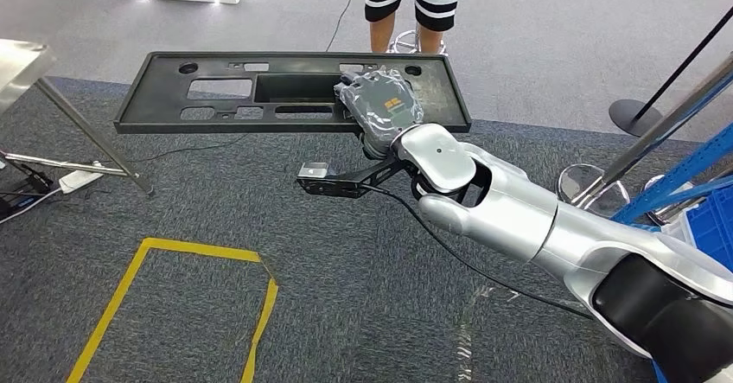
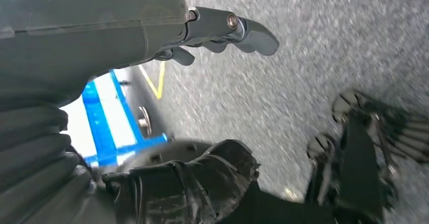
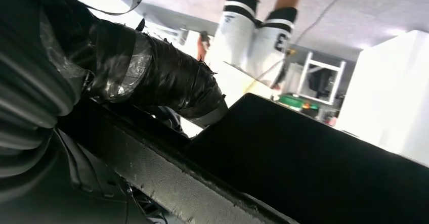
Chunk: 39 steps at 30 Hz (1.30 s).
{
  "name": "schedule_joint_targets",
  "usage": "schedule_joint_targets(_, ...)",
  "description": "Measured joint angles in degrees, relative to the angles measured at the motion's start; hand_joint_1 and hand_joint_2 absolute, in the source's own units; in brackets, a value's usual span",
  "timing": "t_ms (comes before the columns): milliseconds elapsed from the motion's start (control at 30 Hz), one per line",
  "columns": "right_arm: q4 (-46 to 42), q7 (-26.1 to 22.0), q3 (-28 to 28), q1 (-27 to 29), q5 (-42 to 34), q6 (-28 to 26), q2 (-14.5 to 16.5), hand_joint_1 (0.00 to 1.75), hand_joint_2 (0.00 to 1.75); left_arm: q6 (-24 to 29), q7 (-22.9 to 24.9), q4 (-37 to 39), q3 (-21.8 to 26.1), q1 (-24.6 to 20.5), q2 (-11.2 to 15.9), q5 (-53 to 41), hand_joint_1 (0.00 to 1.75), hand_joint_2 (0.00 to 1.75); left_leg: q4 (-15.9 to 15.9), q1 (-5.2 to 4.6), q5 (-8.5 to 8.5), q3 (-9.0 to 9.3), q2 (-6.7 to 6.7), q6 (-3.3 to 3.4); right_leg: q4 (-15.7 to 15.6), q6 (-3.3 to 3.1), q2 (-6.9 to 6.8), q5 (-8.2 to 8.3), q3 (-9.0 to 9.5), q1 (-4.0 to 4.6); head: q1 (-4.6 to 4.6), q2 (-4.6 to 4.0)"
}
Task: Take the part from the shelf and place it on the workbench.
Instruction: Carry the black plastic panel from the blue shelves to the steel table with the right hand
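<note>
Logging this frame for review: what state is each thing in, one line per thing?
black part: held level above the carpet, not resting on any surface.
right hand: grips the part's near edge, toward its right end.
left hand: holds nothing, hangs over the carpet.
yellow tape outline: flat on the carpet, nothing inside it.
person: standing beyond the part.

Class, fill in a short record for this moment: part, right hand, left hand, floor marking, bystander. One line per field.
part: long black panel with cut-outs, held level above the carpet
right hand: right hand grips the panel's near edge, towards its right end
left hand: left hand hangs over the carpet, fingers apart, holding nothing
floor marking: yellow tape on the grey carpet
bystander: person standing beyond the panel
</note>
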Motion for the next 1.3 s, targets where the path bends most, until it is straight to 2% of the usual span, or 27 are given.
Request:
schedule_joint_targets(67,0.1,-0.1,0.0,-0.1,0.0,0.0,0.1,1.75,1.75,0.1,0.1,0.0,0.0,0.1,0.0,-0.3,0.0,1.75,-1.0,0.51,0.55,0.61,-0.98,0.49,2.7,0.43,2.75,-1.82,-1.13,-0.21,0.07,0.0)
schedule_joint_targets(133,0.3,-0.1,0.0,-0.2,0.0,0.0,0.1,1.75,1.75,0.1,0.1,0.0,0.0,0.0,-0.1,-0.4,0.0,1.75,-1.3,0.84,0.77,0.77,-2.02,0.77,9.8,0.76,6.1,-5.16,-4.48,-0.51,0.13,0.0)
schedule_joint_targets(167,0.4,-0.2,0.0,0.0,0.0,0.0,0.1,1.75,1.75,0.1,0.1,0.0,0.0,-0.1,-0.1,-0.4,0.0,1.75,-1.3,0.9,0.79,0.74,-2.67,0.83,13.6,0.96,6.76,-6.5,-6.33,-0.64,0.15,0.0)
schedule_joint_targets(200,0.5,-0.2,0.0,0.2,0.0,0.0,0.1,1.75,1.75,0.1,0.1,0.0,0.0,-0.1,-0.1,-0.4,0.0,1.75,-1.2,0.97,0.76,0.71,-3.47,0.82,15.7,1.18,6.92,-6.85,-7.46,-0.84,0.14,0.0)
schedule_joint_targets(233,0.6,-0.2,0.0,0.3,0.0,0.0,0.1,1.75,1.75,0.1,0.1,0.0,0.0,-0.2,-0.1,-0.4,0.0,1.75,-1.0,1.08,0.7,0.68,-4.29,0.74,15.7,1.42,6.96,-6.15,-7.6,-1.1,0.13,0.0)
schedule_joint_targets(267,0.6,-0.2,0.0,0.4,0.0,0.0,0.1,1.75,1.75,0.1,0.1,0.0,-0.1,-0.2,-0.1,-0.5,0.0,1.75,-0.7,1.26,0.56,0.6,-5.15,0.54,13.6,1.69,7.12,-4.5,-6.6,-1.42,0.13,0.0)
schedule_joint_targets(300,0.7,-0.2,0.0,0.3,0.0,0.0,0.1,1.75,1.75,0.1,0.1,0.0,-0.1,-0.2,-0.1,-0.5,0.0,1.75,-0.2,1.49,0.33,0.46,-5.98,0.24,9.9,2.01,7.61,-2.42,-4.87,-1.79,0.15,0.0)
schedule_joint_targets(333,0.8,-0.2,0.0,0.2,0.0,0.0,0.1,1.75,1.75,0.1,0.1,0.0,-0.1,-0.2,-0.1,-0.5,0.0,1.75,0.5,1.66,0.03,0.07,-6.74,-0.22,6.3,2.34,8.88,-1.13,-3.08,-2.14,0.16,0.0)
schedule_joint_targets(367,0.8,-0.2,0.0,0.2,0.0,0.0,0.1,1.75,1.75,0.1,0.1,0.0,-0.1,-0.2,0.0,-0.5,0.0,1.75,1.2,1.8,-0.21,-0.43,-7.44,-0.66,3.6,2.43,9.95,-0.34,-1.75,-2.36,0.13,0.0)
schedule_joint_targets(433,1.0,-0.3,0.0,0.1,-0.1,0.0,0.2,1.75,1.75,0.1,0.1,0.0,-0.1,-0.1,0.0,-0.5,0.0,1.75,2.0,2.04,-0.27,-1.45,-8.67,-1.48,1.9,2.1,11.0,-0.54,-0.94,-2.24,0.09,0.0)
schedule_joint_targets(467,1.1,-0.3,0.0,0.1,-0.1,0.0,0.3,1.75,1.75,0.0,0.1,0.0,-0.1,0.0,0.0,-0.5,0.0,1.75,2.0,2.18,-0.09,-1.73,-9.26,-1.8,1.9,1.62,10.32,-0.41,-0.98,-2.11,0.07,0.0)
schedule_joint_targets(500,1.1,-0.4,0.0,0.1,-0.2,0.0,0.4,1.75,1.75,0.0,0.1,0.0,-0.1,0.2,-0.1,-0.5,0.0,1.75,2.0,2.26,-0.04,-1.95,-8.96,-2.07,1.8,1.19,9.62,-0.3,-0.94,-2.05,0.07,0.0)
schedule_joint_targets(567,1.2,-0.5,0.0,-0.1,-0.2,0.0,0.8,1.75,1.75,-0.1,0.1,0.0,-0.1,0.3,-0.2,-0.4,0.0,1.75,3.9,2.08,-1.22,-3.01,-5.98,-2.5,1.4,0.3,8.29,-0.02,-0.72,-2.0,-0.21,0.0)
schedule_joint_targets(633,1.4,-0.6,0.0,-0.3,-0.2,-0.1,1.0,1.75,1.75,-0.1,0.1,0.0,-0.1,0.1,-0.2,-0.4,0.0,1.75,10.0,1.93,-4.33,-5.83,-2.67,-2.73,1.1,-0.23,6.9,0.06,-0.6,-1.63,-0.52,0.0)
schedule_joint_targets(700,1.5,-0.7,0.0,-0.2,-0.3,0.0,1.1,1.75,1.75,-0.1,0.1,0.0,-0.1,-0.1,-0.2,-0.3,0.0,1.75,16.4,1.95,-6.79,-8.84,-2.06,-2.7,1.1,-0.48,5.35,-0.04,-0.6,-1.21,-0.58,0.0)
schedule_joint_targets(733,1.6,-0.7,0.0,-0.1,-0.4,0.0,1.1,1.75,1.75,-0.1,0.1,0.0,-0.2,-0.1,-0.3,-0.3,0.0,1.75,17.4,1.92,-6.75,-9.24,-2.03,-2.54,1.1,-0.58,4.57,-0.11,-0.59,-1.04,-0.58,0.0)
schedule_joint_targets(767,1.7,-0.7,0.0,-0.1,-0.4,0.0,1.2,1.75,1.75,-0.1,0.2,0.0,-0.2,-0.1,-0.3,-0.3,0.0,1.75,16.4,1.83,-5.8,-8.62,-1.96,-2.3,1.1,-0.66,3.86,-0.19,-0.55,-0.88,-0.58,0.0)
schedule_joint_targets(800,1.7,-0.7,0.0,-0.1,-0.4,0.0,1.3,1.75,1.75,0.0,0.2,0.0,-0.2,0.0,-0.3,-0.2,0.0,1.75,13.6,1.67,-4.18,-7.02,-1.64,-1.98,1.1,-0.71,3.21,-0.29,-0.46,-0.76,-0.58,0.0)
schedule_joint_targets(867,1.8,-0.7,0.0,-0.2,-0.4,0.0,1.5,1.75,1.75,0.2,0.2,0.0,-0.2,0.0,-0.2,-0.1,0.0,1.75,5.8,0.71,-1.5,-2.8,0.78,-1.14,1.0,-0.62,1.93,-0.51,-0.16,-0.55,-0.57,0.0)
schedule_joint_targets(933,1.9,-0.7,0.0,-0.3,-0.6,-0.1,1.5,1.75,1.75,0.5,0.1,0.0,-0.2,-0.1,-0.2,-0.1,0.0,1.75,1.6,-0.36,-0.82,-0.64,2.48,-0.48,0.8,-0.3,0.6,-0.63,0.07,-0.42,-0.55,-0.01)
schedule_joint_targets(1000,2.0,-0.7,0.0,-0.2,-1.2,-0.1,1.7,1.75,1.75,0.6,-0.1,0.0,-0.2,-0.1,-0.1,-0.2,0.0,1.75,1.0,-0.62,-0.62,-0.34,1.42,-0.01,0.5,0.18,-0.67,-0.77,0.3,-0.37,-0.54,-0.01)
schedule_joint_targets(1033,2.1,-0.7,0.0,-0.2,-1.5,-0.1,1.8,1.75,1.75,0.7,-0.1,0.0,-0.3,0.0,-0.2,-0.3,0.0,1.75,0.5,-0.47,-0.38,-0.02,0.75,0.2,0.7,0.47,-0.28,-1.03,0.4,-0.47,-0.52,0.0)
schedule_joint_targets(1100,2.1,-0.7,0.0,-0.3,-1.9,-0.2,1.9,1.75,1.75,0.9,-0.4,0.0,-0.3,0.0,-0.2,-0.4,0.0,1.75,-0.6,0.08,0.11,0.75,-0.38,0.72,3.6,0.88,2.78,-2.85,-0.76,-0.64,-0.55,0.0)
schedule_joint_targets(1133,2.1,-0.7,0.0,-0.4,-2.0,-0.3,1.8,1.75,1.75,1.1,-0.6,0.0,-0.3,0.0,-0.3,-0.4,0.0,1.75,-0.8,0.26,0.21,0.87,-0.88,0.87,6.6,0.98,4.78,-4.26,-2.12,-0.8,-0.59,0.0)
schedule_joint_targets(1200,2.2,-0.7,0.0,-0.2,-2.1,-0.3,1.8,1.75,1.75,1.7,-0.9,0.0,-0.3,-0.2,-0.3,-0.5,0.0,1.75,-0.7,0.48,0.24,0.85,-2.29,1.11,14.0,1.26,6.59,-7.1,-6.0,-0.94,-0.59,0.0)
schedule_joint_targets(1267,2.3,-0.7,0.0,0.3,-2.1,-0.3,1.7,1.75,1.75,2.0,-1.1,0.0,-0.3,-0.3,-0.3,-0.5,0.0,1.75,-0.4,0.7,0.15,0.79,-4.07,1.06,16.5,1.65,6.84,-6.88,-7.66,-1.26,-0.61,-0.01)
schedule_joint_targets(1300,2.3,-0.7,0.0,0.4,-2.1,-0.3,1.7,1.75,1.75,2.0,-1.1,0.0,-0.4,-0.3,-0.3,-0.5,0.0,1.75,-0.1,0.9,0.02,0.75,-4.99,0.87,14.4,1.89,6.96,-5.25,-6.82,-1.53,-0.62,-0.01)
